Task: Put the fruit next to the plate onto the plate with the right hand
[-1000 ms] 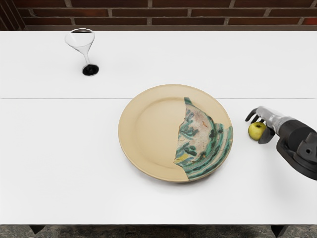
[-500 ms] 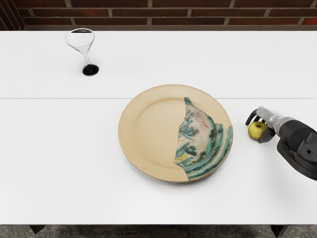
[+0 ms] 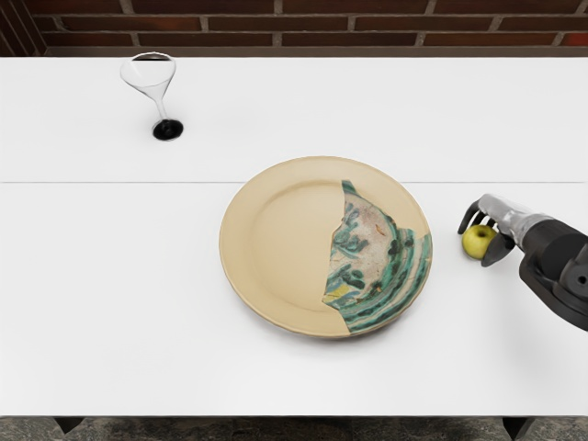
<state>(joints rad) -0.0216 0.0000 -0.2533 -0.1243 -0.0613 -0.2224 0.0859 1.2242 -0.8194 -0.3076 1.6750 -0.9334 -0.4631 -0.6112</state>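
Note:
A small yellow-green apple [image 3: 477,241] lies on the white table just right of the large tan plate [image 3: 285,239], which has a green and blue painted patch on its right half. My right hand [image 3: 484,235] comes in from the right edge and is curled around the apple, dark fingers [image 3: 471,216] above it and the thumb below right. The apple still rests on the table, a short gap from the plate's rim. The left arm is not in view.
A tilted clear wine glass [image 3: 152,84] with a dark base stands at the back left. A brick wall runs behind the table's far edge. The table's front edge [image 3: 294,415] crosses the bottom of the view.
The right hand and forearm have shifted slightly to the right and up, fingers staying around the apple. The apple has hardly moved. Plate and glass are unchanged.

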